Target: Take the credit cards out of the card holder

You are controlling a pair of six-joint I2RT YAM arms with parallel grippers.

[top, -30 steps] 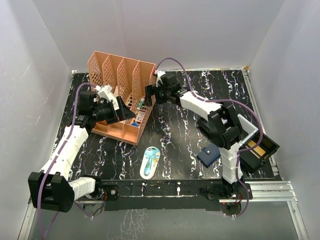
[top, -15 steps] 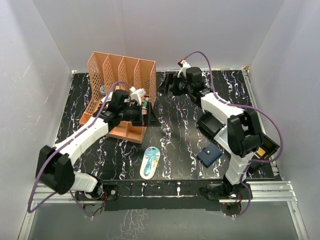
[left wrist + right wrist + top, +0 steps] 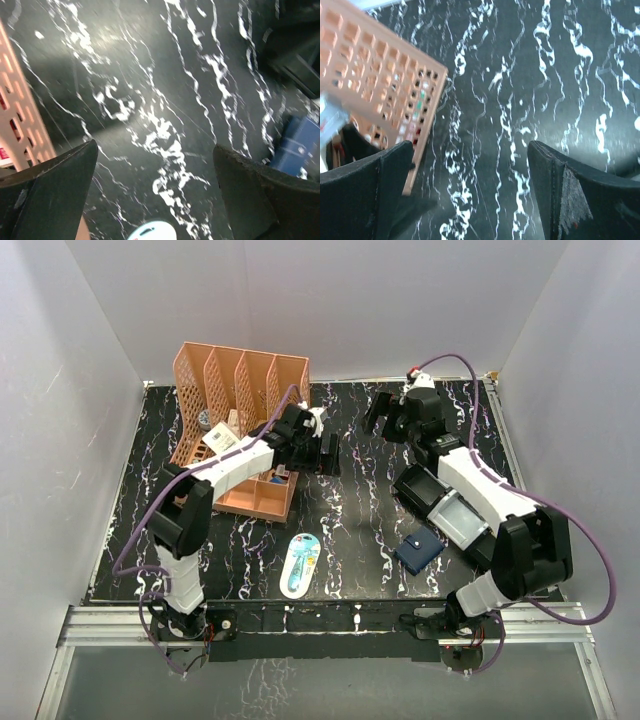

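Left wrist: card holder (image 3: pixel 293 147) beyond gripper (image 3: pixel 155 148)

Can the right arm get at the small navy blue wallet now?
Probably yes: the small navy-blue wallet lies uncovered on the black marbled table, and the right claw is open and empty, though it must fold back toward its base.

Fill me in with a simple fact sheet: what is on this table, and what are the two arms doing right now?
surface: black marbled table
card holder: navy-blue, looks closed, lying flat near the front right
credit cards: none visible
left gripper: open, empty, beside the orange file rack
right gripper: open, empty, over the far side of the table
other items: pale blue oval case; black and grey tray
contact: neither gripper touches the card holder
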